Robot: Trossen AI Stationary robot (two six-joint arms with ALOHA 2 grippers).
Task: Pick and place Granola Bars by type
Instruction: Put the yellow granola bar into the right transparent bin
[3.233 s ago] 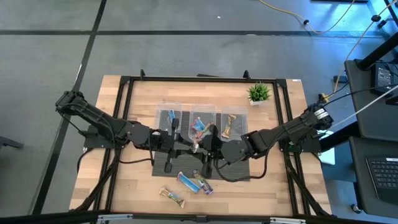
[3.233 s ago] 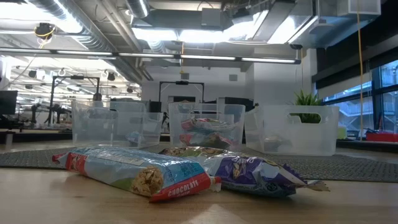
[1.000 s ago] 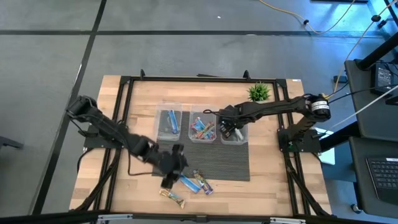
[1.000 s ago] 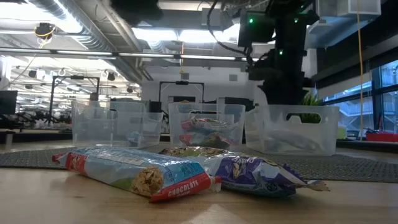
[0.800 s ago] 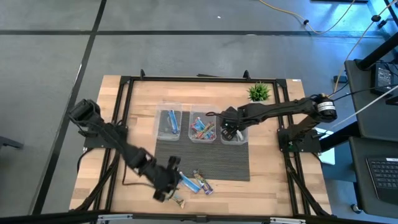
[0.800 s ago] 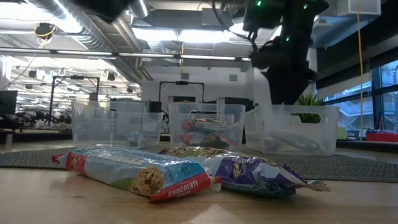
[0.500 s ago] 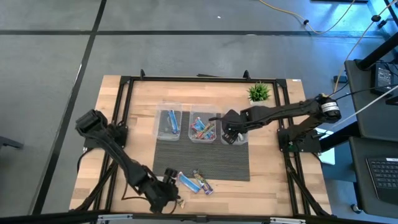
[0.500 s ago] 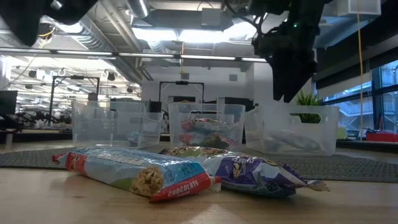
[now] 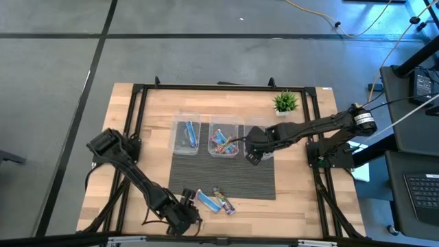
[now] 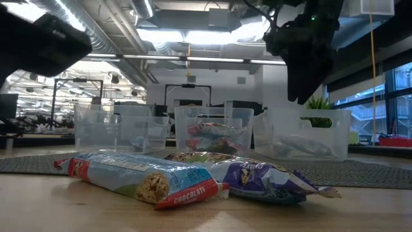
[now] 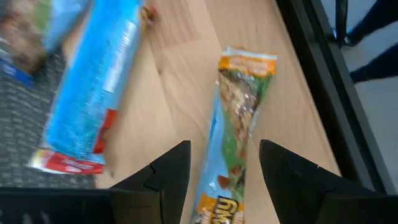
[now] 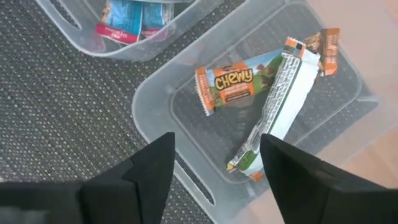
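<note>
the left gripper [image 11: 219,167] is held low over the near edge of the wooden table [image 9: 147,151], left of the middle, with its fingers [image 11: 166,175] spread open and empty on either side of a green-and-orange granola bar [image 11: 236,118] that lies flat on the bare wood beneath them; whether the fingers touch the table cannot be told. just beside that bar, a blue granola bar [image 11: 96,99] with a red end is seen lying partly on the dark mat [image 9: 243,175], and a purple-wrapped granola bar [image 10: 261,180] is seen against it in the low view, the 2 lying close together at the mat's near edge [image 9: 216,200]. 3 clear bins are set in a row along the far part of the mat: blue bars are held in the left bin [image 9: 177,145], multicoloured bars in the middle bin [image 9: 213,154], and 2 tan-gold bars with green, one marked chewy [image 12: 236,82] and one turned white side up [image 12: 280,106], in the right bin [image 12: 149,118]. the right gripper [image 12: 214,163] is held above the near edge of the right bin, with its fingers [image 12: 149,171] parted and nothing between them. a small potted plant [image 9: 285,103] is placed on the far right of the table.
</note>
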